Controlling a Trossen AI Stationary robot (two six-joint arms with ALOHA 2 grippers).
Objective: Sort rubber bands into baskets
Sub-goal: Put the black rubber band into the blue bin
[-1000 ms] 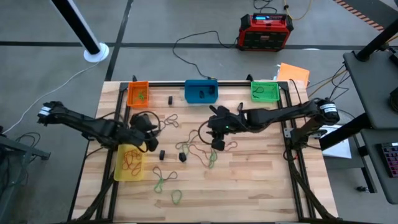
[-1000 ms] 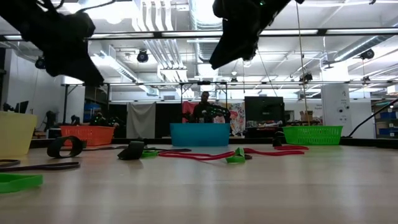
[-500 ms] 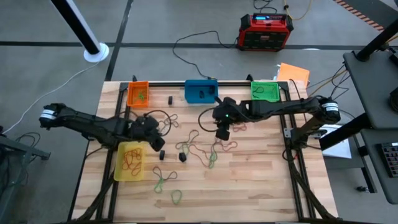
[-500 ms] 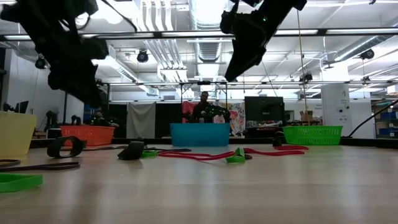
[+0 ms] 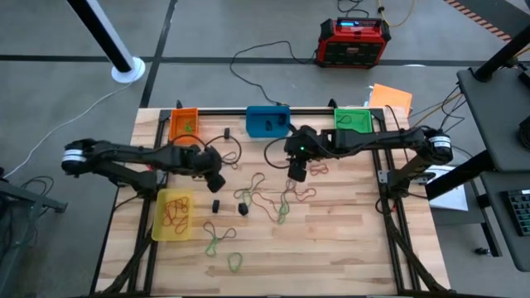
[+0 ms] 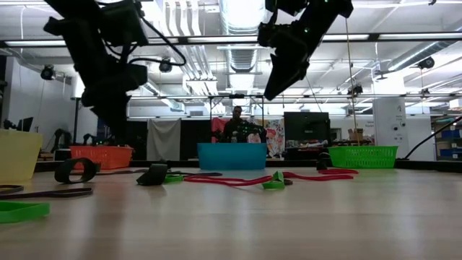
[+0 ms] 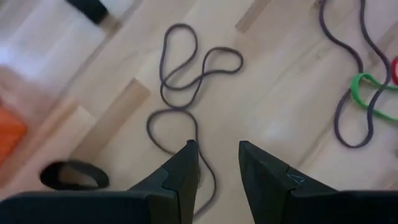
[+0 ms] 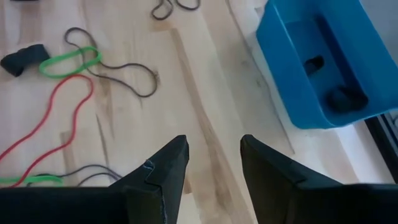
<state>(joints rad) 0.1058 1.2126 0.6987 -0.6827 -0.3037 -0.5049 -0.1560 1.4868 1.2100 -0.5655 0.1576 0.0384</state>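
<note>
Left gripper point(image 7: 214, 158) hovering over grey rubber band point(image 7: 186, 74), fingers apart, apparently empty. Right gripper point(image 8: 211, 155) gaping, blue basket point(image 8: 323, 68) at two o'clock.

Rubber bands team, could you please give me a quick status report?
Left gripper open, empty, over dark rubber band. Right gripper open, empty, near blue basket. Nothing in the way.

Blue basket point(image 6: 232, 155) is seen at 12 o'clock, orange basket point(image 6: 101, 157) at 10, green basket point(image 6: 362, 156) at 2; bands point(image 6: 245, 178) lie on the bench point(image 6: 289, 224).
</note>
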